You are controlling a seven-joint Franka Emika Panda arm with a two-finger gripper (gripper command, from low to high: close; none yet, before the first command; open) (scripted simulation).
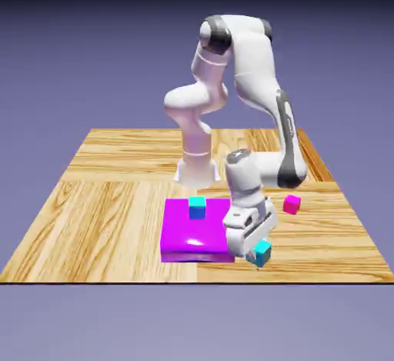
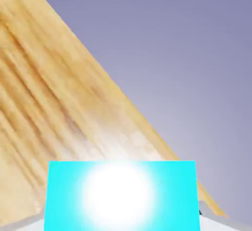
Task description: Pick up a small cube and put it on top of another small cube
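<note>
One cube [image 1: 262, 252], likely light, stiff, in gripper [image 2: 122, 213] closed on its opposite sides near worktop's [image 1: 115, 232] front edge; good hold, mid-sides.

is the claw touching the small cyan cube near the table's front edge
Touching: the hand view shows the claw's grey tips pressed against the cyan cube from both sides, with the cube filling the space between them.

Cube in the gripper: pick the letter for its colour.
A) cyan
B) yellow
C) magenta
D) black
A: the hand view shows a bright cyan cube between the fingertips of the gripper, with a white glare on its face.
</note>
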